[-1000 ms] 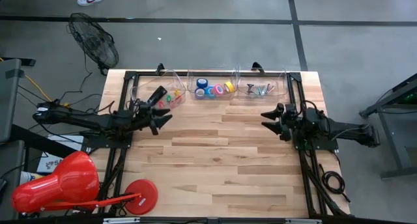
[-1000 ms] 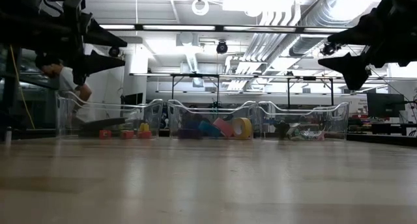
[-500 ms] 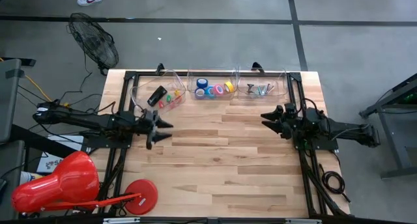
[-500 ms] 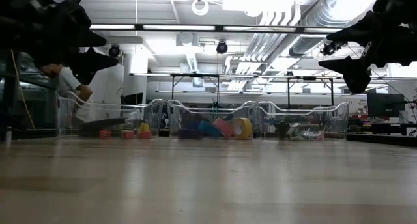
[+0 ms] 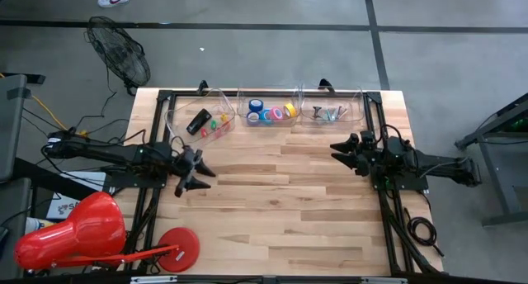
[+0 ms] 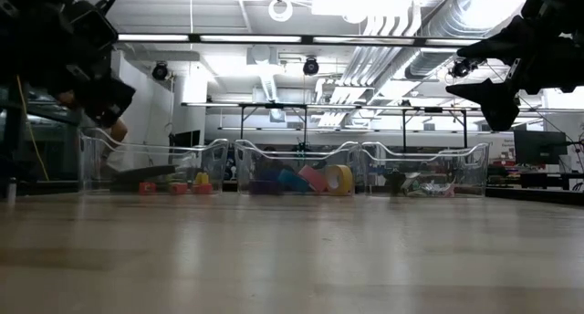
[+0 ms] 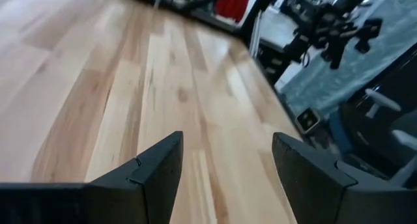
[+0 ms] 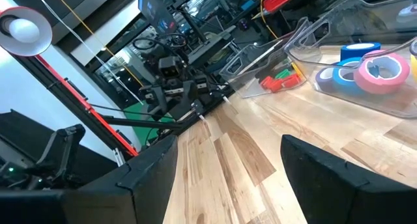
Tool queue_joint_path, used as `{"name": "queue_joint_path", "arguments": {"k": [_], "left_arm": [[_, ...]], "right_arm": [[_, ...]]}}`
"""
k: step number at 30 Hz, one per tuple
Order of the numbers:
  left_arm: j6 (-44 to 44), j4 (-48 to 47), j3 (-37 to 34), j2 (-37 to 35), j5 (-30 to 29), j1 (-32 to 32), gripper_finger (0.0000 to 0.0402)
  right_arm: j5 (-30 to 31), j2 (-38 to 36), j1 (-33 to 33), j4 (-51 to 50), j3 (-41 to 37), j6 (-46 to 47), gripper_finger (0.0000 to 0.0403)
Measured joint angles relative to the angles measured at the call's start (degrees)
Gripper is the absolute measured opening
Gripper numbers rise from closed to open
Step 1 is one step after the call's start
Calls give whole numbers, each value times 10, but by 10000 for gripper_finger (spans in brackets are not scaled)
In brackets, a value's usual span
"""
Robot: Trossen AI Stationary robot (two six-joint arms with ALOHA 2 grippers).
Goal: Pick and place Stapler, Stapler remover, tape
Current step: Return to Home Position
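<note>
Three clear bins stand in a row along the table's far edge. The left bin (image 5: 200, 119) holds the black stapler (image 5: 198, 121) and small red, green and yellow staple removers (image 5: 219, 124), which also show in the right wrist view (image 8: 281, 78). The middle bin holds the tape rolls (image 5: 269, 112) (image 8: 373, 62) (image 6: 315, 179), lying on its floor. My left gripper (image 5: 200, 177) (image 7: 228, 142) is open above bare wood, on the near side of the left bin. My right gripper (image 5: 333, 151) (image 8: 228, 142) is open and hovers near the table's right side.
The right bin (image 5: 330, 113) holds small metal items. Open wooden table (image 5: 272, 210) stretches between the arms and toward the near edge. At the table's left near corner are a red lamp (image 5: 74, 230) and its flat red disc base (image 5: 179, 248); a fan (image 5: 120, 57) stands on the floor.
My left gripper has drawn back from the left bin toward the table's near edge, turning as it went and staying open. The stapler lies in the left bin. The right arm has kept still.
</note>
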Motion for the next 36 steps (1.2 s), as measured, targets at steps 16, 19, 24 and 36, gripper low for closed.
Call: {"name": "queue_joint_path", "arguments": {"k": [16,19,24,36], "left_arm": [[0,-56,0,2,-4,0,231],[0,-87,0,-34,-6,0,231],[0,-111,0,-97,-6,0,231],[-1,-116,1,-111,-6,0,231]], "right_arm": [[1,0,0,0,0,0,263],[1,0,0,0,0,0,264],[1,0,0,3,-1,0,264],[1,0,0,3,-1,0,264]]}}
